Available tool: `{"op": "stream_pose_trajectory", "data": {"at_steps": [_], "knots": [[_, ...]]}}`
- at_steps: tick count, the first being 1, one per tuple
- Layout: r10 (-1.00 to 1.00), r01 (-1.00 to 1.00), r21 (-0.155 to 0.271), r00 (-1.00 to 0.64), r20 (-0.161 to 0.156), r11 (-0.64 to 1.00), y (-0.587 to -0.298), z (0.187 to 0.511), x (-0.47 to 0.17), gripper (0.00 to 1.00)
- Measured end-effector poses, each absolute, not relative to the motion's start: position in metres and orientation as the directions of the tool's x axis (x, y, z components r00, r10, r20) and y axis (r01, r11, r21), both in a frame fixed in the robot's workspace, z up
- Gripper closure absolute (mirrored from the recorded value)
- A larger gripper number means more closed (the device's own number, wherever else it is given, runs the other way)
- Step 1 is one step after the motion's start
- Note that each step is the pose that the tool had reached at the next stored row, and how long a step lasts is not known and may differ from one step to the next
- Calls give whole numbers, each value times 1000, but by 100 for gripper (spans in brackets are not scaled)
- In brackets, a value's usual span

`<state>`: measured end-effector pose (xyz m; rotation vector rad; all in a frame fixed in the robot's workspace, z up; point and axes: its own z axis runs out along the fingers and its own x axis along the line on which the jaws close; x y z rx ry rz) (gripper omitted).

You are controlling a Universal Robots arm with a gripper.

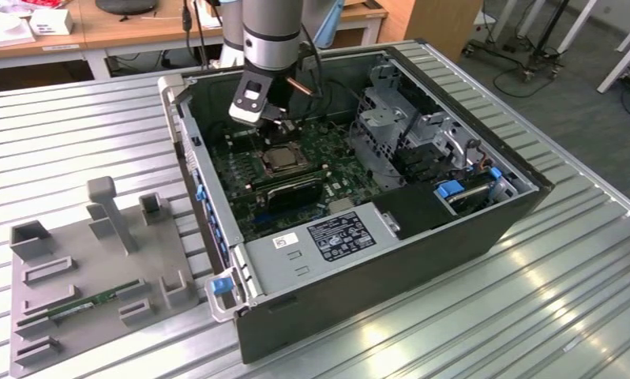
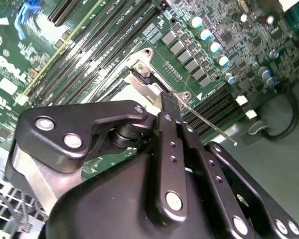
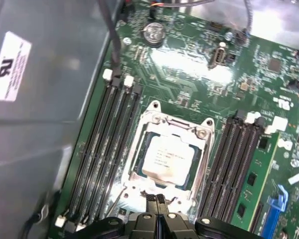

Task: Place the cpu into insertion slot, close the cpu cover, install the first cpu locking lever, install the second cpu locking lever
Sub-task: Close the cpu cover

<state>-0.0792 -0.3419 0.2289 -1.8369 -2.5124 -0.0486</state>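
The cpu (image 3: pixel 168 160) lies flat in the insertion slot (image 1: pixel 283 158) on the green board, its silvery-tan face up. The cpu cover (image 3: pixel 138 149) is down around it, framing the chip. My gripper (image 3: pixel 157 198) is shut, with its fingertips pressed together just above the socket's edge. In the second wrist view the gripper (image 2: pixel 169 102) points at the socket's corner hinge. A thin locking lever (image 2: pixel 209 124) sticks out loose beside the fingers. In the exterior view the gripper (image 1: pixel 281 126) hangs inside the case, just behind the socket.
Black memory slots (image 3: pixel 97 159) flank the socket on both sides. The case walls (image 1: pixel 204 181), drive cage (image 1: pixel 399 126) and power supply (image 1: pixel 331 237) hem in the board. A grey fixture tray (image 1: pixel 94 260) with a green memory stick (image 1: pixel 84 304) sits at the exterior view's left.
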Motion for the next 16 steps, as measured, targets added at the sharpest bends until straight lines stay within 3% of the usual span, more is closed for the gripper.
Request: {"op": "stream_pose_trajectory", "data": {"at_steps": [16], "knots": [[946, 946, 8, -323, 42, 323, -342, 229, -79, 89]]}}
